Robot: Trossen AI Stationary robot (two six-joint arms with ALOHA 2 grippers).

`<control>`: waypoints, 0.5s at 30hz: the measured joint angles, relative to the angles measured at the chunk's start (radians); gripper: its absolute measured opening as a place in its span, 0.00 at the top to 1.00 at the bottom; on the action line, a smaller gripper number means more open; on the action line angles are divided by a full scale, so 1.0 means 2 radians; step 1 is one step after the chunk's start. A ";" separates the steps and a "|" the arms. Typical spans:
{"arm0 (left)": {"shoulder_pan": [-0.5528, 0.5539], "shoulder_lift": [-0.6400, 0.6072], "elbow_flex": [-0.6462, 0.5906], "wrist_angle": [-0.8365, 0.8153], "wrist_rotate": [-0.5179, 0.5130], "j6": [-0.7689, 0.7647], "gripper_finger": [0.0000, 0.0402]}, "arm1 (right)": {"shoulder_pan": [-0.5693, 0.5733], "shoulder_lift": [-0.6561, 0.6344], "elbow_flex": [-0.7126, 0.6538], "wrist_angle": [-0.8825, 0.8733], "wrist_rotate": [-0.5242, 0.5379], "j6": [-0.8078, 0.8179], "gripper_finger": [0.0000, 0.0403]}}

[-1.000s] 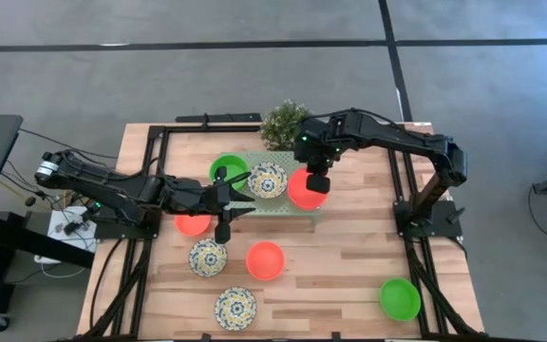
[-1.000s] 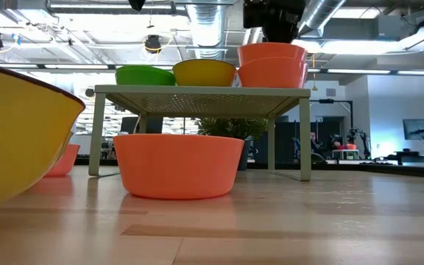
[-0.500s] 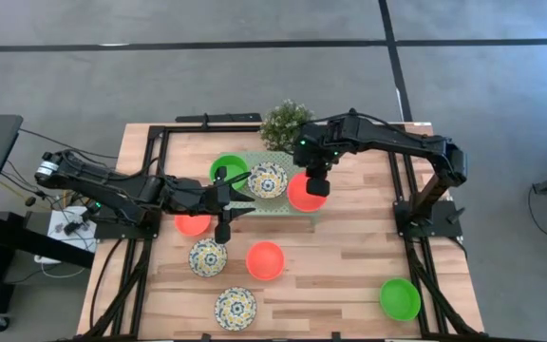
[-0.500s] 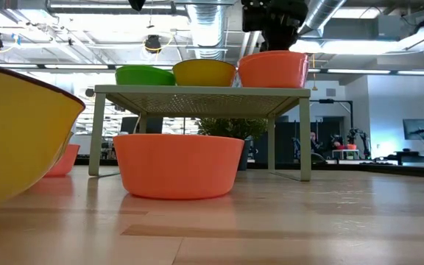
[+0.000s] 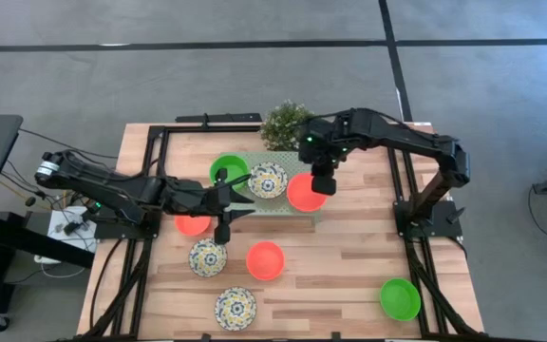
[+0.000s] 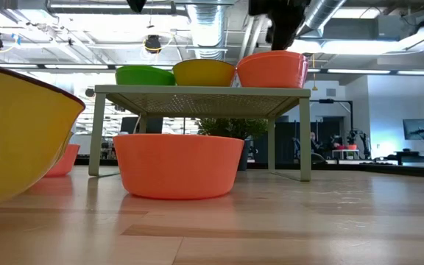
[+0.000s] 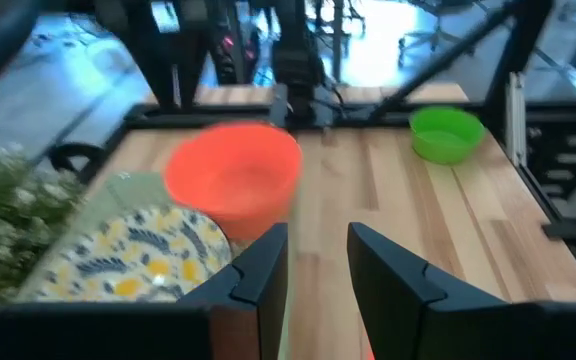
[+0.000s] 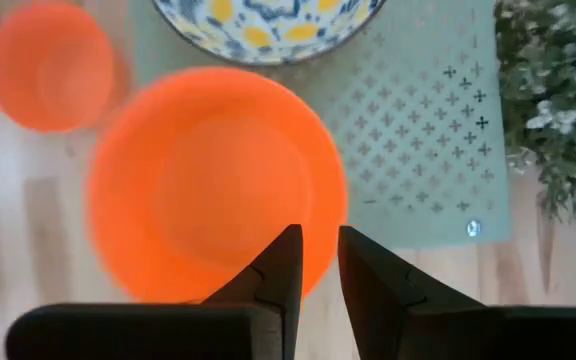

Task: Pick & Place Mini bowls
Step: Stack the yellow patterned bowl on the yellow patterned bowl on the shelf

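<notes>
From above, the mini bowls are spread about the counter [image 5: 349,266]; a green bowl [image 5: 227,170], a patterned bowl [image 5: 267,180] and an orange bowl [image 5: 303,191] sit on the pale green platform [image 5: 315,210], the rest lie on the wood, among them an orange one [image 5: 265,259] and a far green one [image 5: 399,298]; the right gripper [image 5: 323,182] hangs over the platform's orange bowl, the left gripper [image 5: 224,214] waits beside the platform.

The level view alone shows height; the orange bowl [image 6: 272,69] rests on the platform [image 6: 201,90] with the dark gripper above and apart from it; wall depth and the thin rim show here, which the top view flattens.

The left wrist view shows that arm's fingers [image 7: 268,270] parted with nothing between; it also catches the bowl's [image 7: 233,177] outer flare.

The right wrist view looks straight into the orange bowl [image 8: 208,180]; its fingers [image 8: 283,265] stand slightly apart, gripping nothing, over the near rim.

These bowls look light, stiff and glossy, likely slippery; a pinch across the rim wall, one finger inside and one outside, seems the surest hold.
</notes>
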 joint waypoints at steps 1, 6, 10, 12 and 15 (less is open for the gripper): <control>0.000 0.000 -0.005 -0.001 0.009 0.000 0.73 | 0.006 0.000 0.012 -0.009 0.000 0.012 0.84; -0.007 0.000 -0.026 0.001 0.049 -0.024 0.73 | 0.049 -0.001 0.065 -0.061 0.000 0.044 0.84; -0.031 0.000 -0.038 0.010 0.050 -0.025 0.73 | 0.095 -0.006 0.077 -0.076 0.000 0.032 0.84; -0.046 0.000 -0.044 0.013 0.050 -0.026 0.73 | 0.121 -0.016 0.073 -0.071 0.000 0.029 0.84; -0.073 0.000 -0.050 0.013 0.051 -0.040 0.73 | 0.159 -0.046 0.042 -0.045 0.000 0.026 0.84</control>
